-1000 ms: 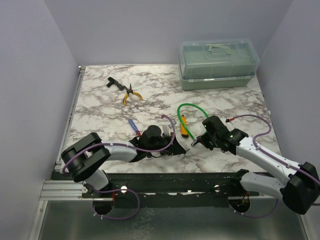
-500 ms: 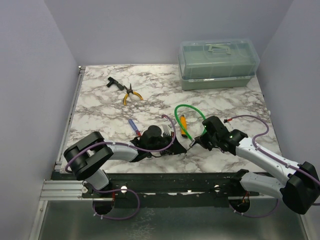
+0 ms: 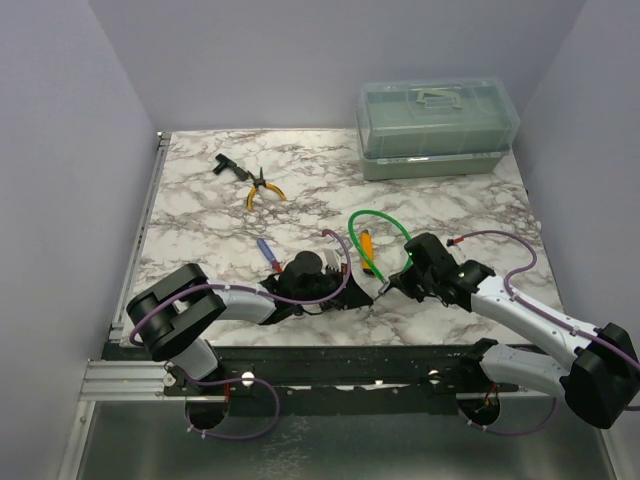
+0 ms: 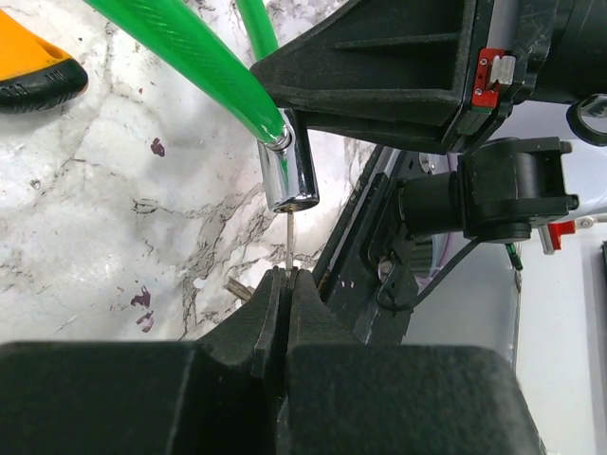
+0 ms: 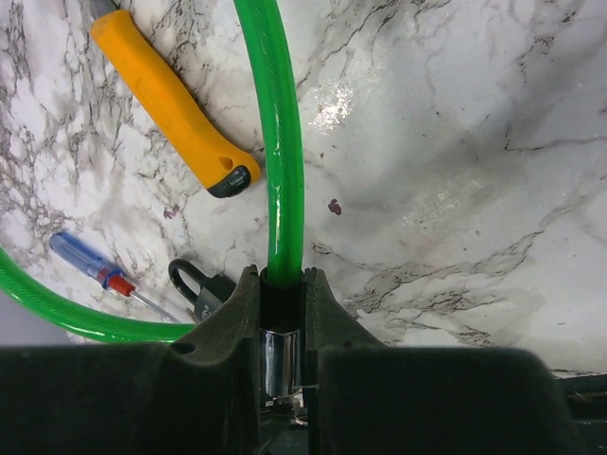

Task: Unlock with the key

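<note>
One slim silver key [image 4: 289, 245], edge-on, tip at chrome lock barrel [image 4: 288, 171]

Toolbox [image 3: 437, 128] far right on table [image 3: 450, 210], pliers [image 3: 262, 188] far left, cable lock [image 3: 378, 211] centre

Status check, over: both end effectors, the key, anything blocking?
Left end effector shut on key. Right end effector shut on chrome lock barrel of green cable. Key tip at barrel face, insertion unclear. Nothing between them.
</note>
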`<state>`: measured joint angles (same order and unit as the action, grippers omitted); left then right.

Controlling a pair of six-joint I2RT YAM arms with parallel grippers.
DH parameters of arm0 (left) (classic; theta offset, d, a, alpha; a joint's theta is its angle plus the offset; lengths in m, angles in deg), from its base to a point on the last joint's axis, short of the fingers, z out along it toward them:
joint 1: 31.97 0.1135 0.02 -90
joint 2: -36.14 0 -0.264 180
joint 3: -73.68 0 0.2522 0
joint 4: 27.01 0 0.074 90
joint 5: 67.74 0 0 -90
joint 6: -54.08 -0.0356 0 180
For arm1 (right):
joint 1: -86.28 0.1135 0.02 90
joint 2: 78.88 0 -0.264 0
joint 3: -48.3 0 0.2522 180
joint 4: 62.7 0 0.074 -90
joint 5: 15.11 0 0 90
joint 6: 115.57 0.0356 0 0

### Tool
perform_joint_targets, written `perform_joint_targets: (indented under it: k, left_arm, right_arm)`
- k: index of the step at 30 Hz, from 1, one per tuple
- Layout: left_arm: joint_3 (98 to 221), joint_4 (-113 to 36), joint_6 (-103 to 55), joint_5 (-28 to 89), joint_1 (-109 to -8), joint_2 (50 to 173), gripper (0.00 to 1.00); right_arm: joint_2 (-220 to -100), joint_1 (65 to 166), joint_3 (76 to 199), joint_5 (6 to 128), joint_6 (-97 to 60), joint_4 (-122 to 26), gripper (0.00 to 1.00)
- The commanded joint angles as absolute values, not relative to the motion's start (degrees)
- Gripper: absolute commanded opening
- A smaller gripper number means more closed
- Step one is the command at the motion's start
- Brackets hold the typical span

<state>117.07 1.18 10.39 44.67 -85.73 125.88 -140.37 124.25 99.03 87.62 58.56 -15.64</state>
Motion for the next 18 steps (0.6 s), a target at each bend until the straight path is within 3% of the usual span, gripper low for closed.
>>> perform_joint_targets:
  k: [1,18]
  left_arm:
    - [116.0,3.5,10.6,42.4,-86.0,124.0,0.00]
    - [116.1,3.9,11.0,41.9,-86.0,124.2,0.00]
  right_arm:
    - [-139.3,124.5,98.6,86.9,58.0,-18.8,0.00]
    - [-138.5,124.5,97.7,85.6,57.8,-20.5,0.00]
